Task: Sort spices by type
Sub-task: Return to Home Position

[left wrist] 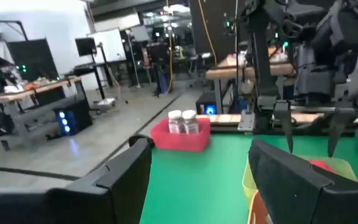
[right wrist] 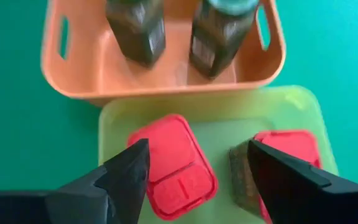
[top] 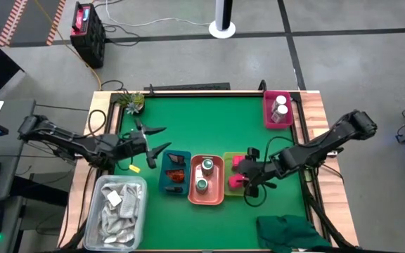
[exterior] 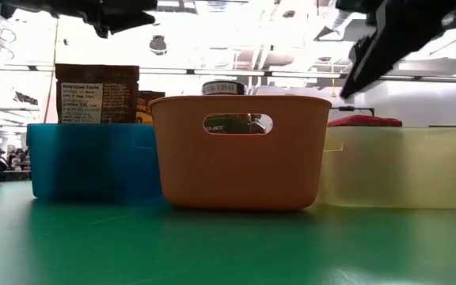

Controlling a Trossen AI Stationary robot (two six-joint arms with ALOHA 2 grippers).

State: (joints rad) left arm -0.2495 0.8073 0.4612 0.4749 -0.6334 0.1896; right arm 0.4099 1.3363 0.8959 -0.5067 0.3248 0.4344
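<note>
Two pink cube boxes (right wrist: 173, 165) (right wrist: 289, 148) lie in the yellow-green tray (top: 230, 188). Two green-lidded jars (top: 204, 176) stand in the orange tray (top: 216, 197). Dark brown-orange packets (top: 175, 170) sit in the blue tray (top: 166, 184), one standing upright (exterior: 97, 93). White-lidded jars (top: 280, 105) stand in the pink tray (top: 269, 121) at the far right corner. My right gripper (right wrist: 194, 180) hangs open just above the pink boxes, one finger over each side. My left gripper (top: 162, 138) is open in the air, left of the blue tray.
A clear bin (top: 103, 188) of grey cloth and white odds and ends sits at the near left corner. A green cloth (top: 290, 232) lies at the near right edge. A small plant (top: 131, 102) stands at the far left corner. The far middle of the green mat (top: 209, 126) is bare.
</note>
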